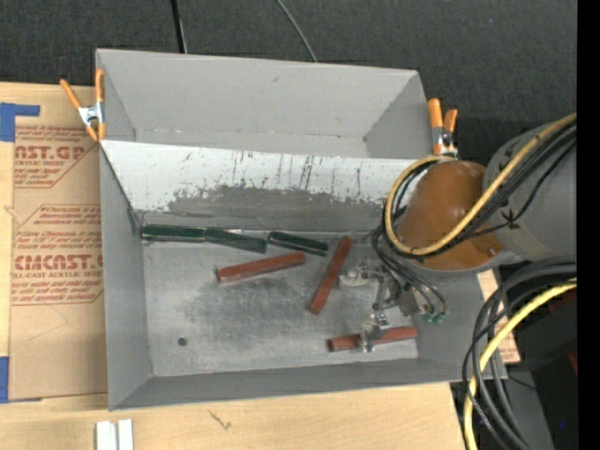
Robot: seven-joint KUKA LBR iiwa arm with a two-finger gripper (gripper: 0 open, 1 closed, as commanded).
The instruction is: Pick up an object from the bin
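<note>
Overhead view of a grey sheet-metal bin (253, 92) with sloping walls, standing on a pale wooden table (281, 420); beyond the far rim the ground is dark grey, with a thin black cable (174, 19) running across it. The far wall of the bin is streaked with dark vertical scratches along its lower edge, and the floor is dull, scuffed and mottled, with a small dark speck (182, 341) near the left. A row of dark green slender sticks (239, 241) lies end to end along the foot of the far wall. Nearer the middle, a reddish-brown flat stick (261, 268) lies almost left to right, and just right of it a second reddish-brown stick (328, 277) lies steeply slanted, its far end near the green row. The arm enters from the right, its wrist under a rounded orange cover (450, 216) looped with yellow and black cables (412, 190). The claw (373, 331) is down at the near right corner of the floor, directly over a third, short reddish-brown stick (398, 334) that lies left to right and shows on both sides of it. Whether the claw is spread or closed, and whether it grips this stick, cannot be told.
</note>
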